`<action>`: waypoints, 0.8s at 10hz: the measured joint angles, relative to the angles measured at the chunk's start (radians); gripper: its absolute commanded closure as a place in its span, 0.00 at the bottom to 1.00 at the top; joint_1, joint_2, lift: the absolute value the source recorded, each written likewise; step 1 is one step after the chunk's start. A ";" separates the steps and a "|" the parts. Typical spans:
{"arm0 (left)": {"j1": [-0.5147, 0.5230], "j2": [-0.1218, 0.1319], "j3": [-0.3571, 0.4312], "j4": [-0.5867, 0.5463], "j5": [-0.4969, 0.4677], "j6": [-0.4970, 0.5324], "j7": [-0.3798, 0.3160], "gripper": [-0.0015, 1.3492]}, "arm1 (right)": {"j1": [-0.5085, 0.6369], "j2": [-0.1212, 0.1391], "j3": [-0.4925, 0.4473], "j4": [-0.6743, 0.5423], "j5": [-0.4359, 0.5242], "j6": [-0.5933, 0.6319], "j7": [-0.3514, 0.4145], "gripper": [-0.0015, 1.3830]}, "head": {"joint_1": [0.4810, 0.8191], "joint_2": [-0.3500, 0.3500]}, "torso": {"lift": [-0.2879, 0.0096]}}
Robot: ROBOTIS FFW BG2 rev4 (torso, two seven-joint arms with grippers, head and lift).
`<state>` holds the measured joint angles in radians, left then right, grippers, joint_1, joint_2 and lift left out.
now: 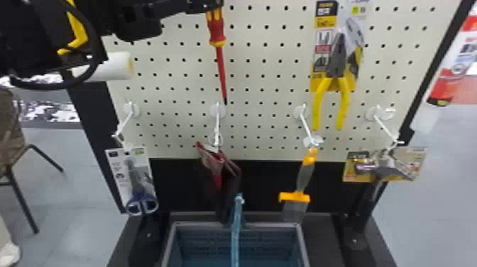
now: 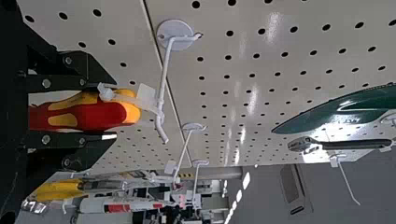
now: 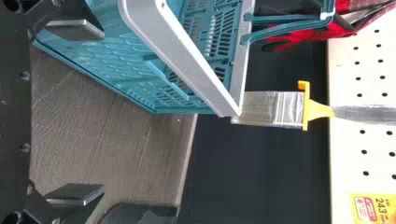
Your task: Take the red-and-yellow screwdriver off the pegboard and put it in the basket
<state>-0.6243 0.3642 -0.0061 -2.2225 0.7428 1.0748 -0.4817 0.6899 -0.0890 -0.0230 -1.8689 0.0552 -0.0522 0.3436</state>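
Observation:
At the top of the head view, my left gripper (image 1: 215,5) is at the upper handle of the red-and-yellow screwdriver (image 1: 216,30), which hangs tip down before the pegboard (image 1: 262,81). The left wrist view has the left gripper (image 2: 105,112) shut on the screwdriver's handle (image 2: 88,115), one finger along each side. A clear tie (image 2: 135,100) at the handle's end reaches a white hook (image 2: 164,81) and appears looped over it. The blue-green basket (image 1: 236,224) stands below the board. My right gripper (image 3: 95,112) is open and empty beside the basket (image 3: 187,60).
Below the screwdriver, red and black gloves (image 1: 213,163) hang on a hook. To either side hang scissors (image 1: 140,184), a brush (image 1: 301,181), yellow-handled pliers (image 1: 333,78) and a hammer (image 1: 376,174). The basket's handle (image 1: 237,227) stands upright across its middle.

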 measured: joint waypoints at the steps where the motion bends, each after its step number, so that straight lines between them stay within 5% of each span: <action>1: -0.002 0.002 0.000 -0.001 0.002 0.001 0.000 0.88 | 0.001 -0.001 0.000 0.000 -0.001 0.000 0.000 0.10 | 0.20 0.50 | 0.63; 8: 0.008 0.028 0.030 -0.094 0.037 0.026 0.055 0.87 | 0.011 -0.011 0.000 -0.005 -0.010 0.000 0.000 0.10 | 0.20 0.50 | 0.63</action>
<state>-0.6159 0.3924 0.0239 -2.3168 0.7794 1.1011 -0.4267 0.7006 -0.0997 -0.0230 -1.8740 0.0451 -0.0522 0.3436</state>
